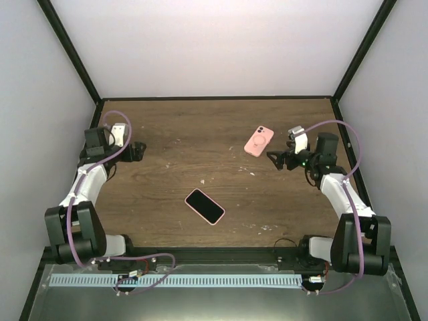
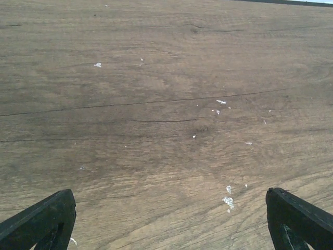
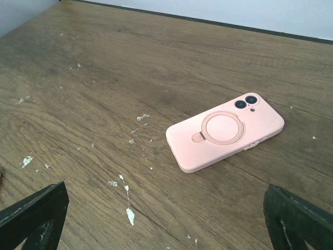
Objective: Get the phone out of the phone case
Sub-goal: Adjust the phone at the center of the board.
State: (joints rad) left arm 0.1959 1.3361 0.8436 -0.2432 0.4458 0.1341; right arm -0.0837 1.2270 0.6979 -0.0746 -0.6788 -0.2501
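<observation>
A pink phone case (image 1: 259,140) lies back up at the table's back right, with a round ring and two camera lenses showing in its corner; it also shows in the right wrist view (image 3: 225,138). A phone (image 1: 204,206) with a black screen and a thin pink rim lies screen up near the table's middle. My right gripper (image 1: 275,160) is open and empty, just right of and nearer than the pink case, apart from it; its jaws frame the table in its own view (image 3: 166,224). My left gripper (image 1: 140,151) is open and empty at the left, over bare wood (image 2: 169,229).
The wooden table (image 1: 200,127) has white flecks and scratches. Black frame posts and pale walls close it in at the back and sides. A black rail and a white strip (image 1: 174,281) run along the near edge by the arm bases.
</observation>
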